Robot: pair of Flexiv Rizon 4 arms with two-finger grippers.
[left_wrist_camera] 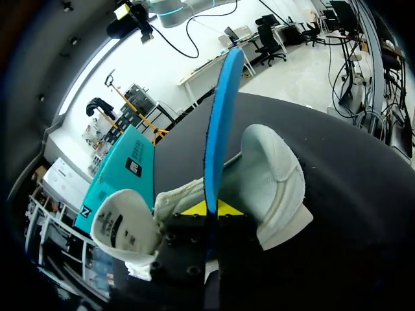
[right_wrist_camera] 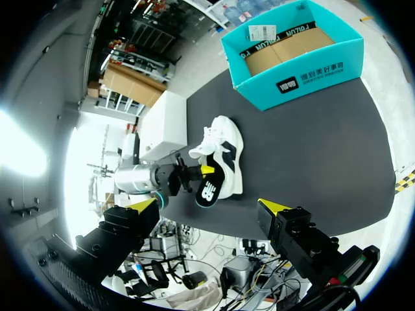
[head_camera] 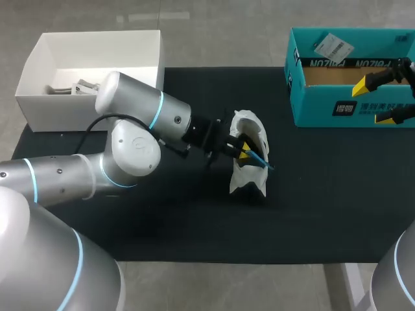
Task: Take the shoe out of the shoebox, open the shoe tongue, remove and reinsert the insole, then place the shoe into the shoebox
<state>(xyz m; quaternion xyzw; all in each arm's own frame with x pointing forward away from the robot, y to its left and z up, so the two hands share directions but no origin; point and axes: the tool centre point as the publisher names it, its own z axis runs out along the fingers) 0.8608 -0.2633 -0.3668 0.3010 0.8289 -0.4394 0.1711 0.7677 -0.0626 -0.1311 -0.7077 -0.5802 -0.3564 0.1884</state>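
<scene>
Blue insole [left_wrist_camera: 220,123] stands edge-on between the two yellow tips of the left gripper [left_wrist_camera: 211,208]. The fingers press it from both sides in a narrow hold, and most of its length runs out ahead of them. The white shoe [left_wrist_camera: 275,188] sits around those tips, with its upper on either side of the fingers.

From above, the left gripper [head_camera: 241,152] is sunk into the mouth of the shoe [head_camera: 249,139], which rests on the black mat [head_camera: 324,207]. The end of the insole [head_camera: 260,162] pokes out of the shoe on the side away from the arm.

The right gripper [right_wrist_camera: 207,206] holds nothing, its fingers spread wide. The shoe [right_wrist_camera: 227,152] lies ahead of it and well apart, with the insole [right_wrist_camera: 207,191] leaning out of it and the left gripper [right_wrist_camera: 188,178] just beside.

The teal shoebox [head_camera: 324,110] stands open, well apart from the left gripper and beyond the shoe. The right gripper [head_camera: 379,100] hangs at its front wall. A white box [head_camera: 39,71] with small items inside sits behind the left arm
</scene>
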